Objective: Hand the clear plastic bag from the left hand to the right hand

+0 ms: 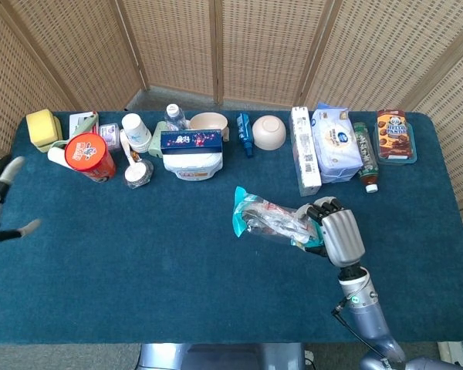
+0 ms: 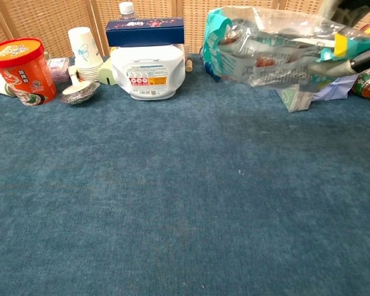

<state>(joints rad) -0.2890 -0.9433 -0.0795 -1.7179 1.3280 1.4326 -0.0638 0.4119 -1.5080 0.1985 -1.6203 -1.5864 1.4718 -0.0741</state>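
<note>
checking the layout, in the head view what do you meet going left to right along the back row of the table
yellow sponge → orange tub → white paper cups → blue box → upturned cream bowl → tall white box → wet wipes pack → green bottle → biscuit box

We seem to be in a staged test room rather than a lived-in home; woven wicker screens point(image 1: 262, 46) close off the back and corners; a table point(image 1: 177, 254) draped in dark blue cloth holds a tidy row of groceries along its far edge, among them a red snack tub point(image 1: 89, 156), paper cups point(image 1: 136, 131), a wet-wipes pack point(image 1: 336, 142), a cookie box point(image 1: 393, 133) and bowls point(image 1: 268, 132); grey carpet point(image 1: 150, 98) shows behind.
</note>
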